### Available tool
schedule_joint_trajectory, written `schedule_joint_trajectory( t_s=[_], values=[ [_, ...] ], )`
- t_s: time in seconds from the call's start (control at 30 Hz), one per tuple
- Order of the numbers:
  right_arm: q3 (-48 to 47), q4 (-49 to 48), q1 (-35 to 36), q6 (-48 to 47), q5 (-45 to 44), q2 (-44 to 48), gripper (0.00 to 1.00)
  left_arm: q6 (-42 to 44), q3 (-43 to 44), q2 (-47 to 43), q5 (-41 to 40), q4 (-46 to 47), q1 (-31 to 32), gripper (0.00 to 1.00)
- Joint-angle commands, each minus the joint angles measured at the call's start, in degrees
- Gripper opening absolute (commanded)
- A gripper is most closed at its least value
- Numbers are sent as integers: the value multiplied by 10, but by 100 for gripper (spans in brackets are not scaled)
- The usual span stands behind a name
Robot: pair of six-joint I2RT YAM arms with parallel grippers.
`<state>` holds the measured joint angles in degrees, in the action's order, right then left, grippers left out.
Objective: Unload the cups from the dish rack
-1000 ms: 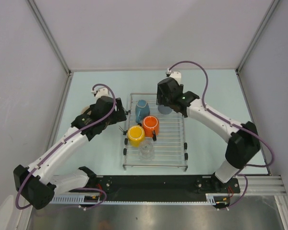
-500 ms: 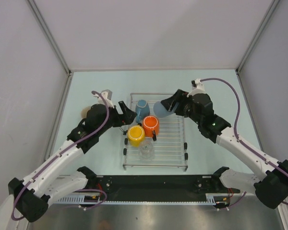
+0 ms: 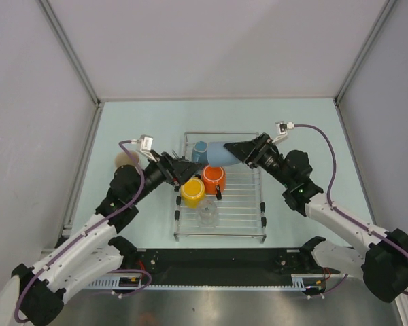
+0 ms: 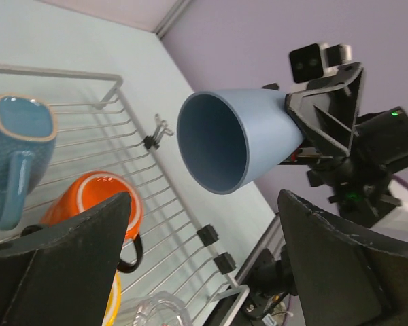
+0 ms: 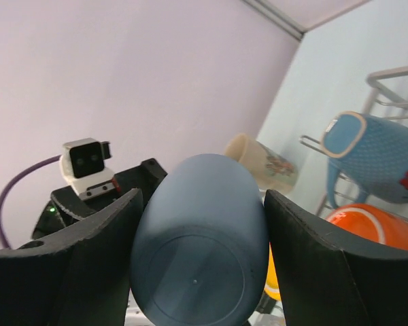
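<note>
My right gripper point(image 3: 236, 152) is shut on a light blue cup point(image 3: 219, 155) and holds it on its side above the far end of the dish rack point(image 3: 241, 198), mouth towards the left arm. In the right wrist view the cup's base point(image 5: 197, 261) fills the gap between both fingers. My left gripper point(image 3: 185, 168) stands open just left of that cup, whose mouth point(image 4: 214, 142) faces it. On the rack sit a blue mug point(image 3: 200, 148), an orange mug point(image 3: 213, 178), a yellow cup point(image 3: 192, 191) and a clear glass point(image 3: 207, 214). A beige cup point(image 3: 126, 159) stands on the table left of the rack.
Grey walls with metal posts close in the light green table point(image 3: 299, 129) on three sides. A black rail point(image 3: 211, 261) with the arm bases runs along the near edge. Small black clips point(image 4: 216, 248) sit on the rack's rim.
The right gripper has moved up, lifting the light blue cup off the rack and tipping it sideways. The left gripper has moved in from the left towards the cup's mouth.
</note>
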<state>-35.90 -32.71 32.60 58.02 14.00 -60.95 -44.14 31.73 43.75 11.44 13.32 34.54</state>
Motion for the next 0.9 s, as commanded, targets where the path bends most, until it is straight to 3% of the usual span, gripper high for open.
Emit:
schedule_joint_trajectory(
  t_s=[0.0, 0.47, 0.87],
  values=[
    [7, -137, -1, 56, 30, -13, 0, -28, -12, -16, 47, 112, 4, 94],
    [-13, -206, 28, 76, 55, -80, 0, -46, -10, 19, 74, 185, 37, 88],
    [-22, -233, 41, 85, 79, -102, 0, -43, -4, 47, 83, 204, 53, 62]
  ],
)
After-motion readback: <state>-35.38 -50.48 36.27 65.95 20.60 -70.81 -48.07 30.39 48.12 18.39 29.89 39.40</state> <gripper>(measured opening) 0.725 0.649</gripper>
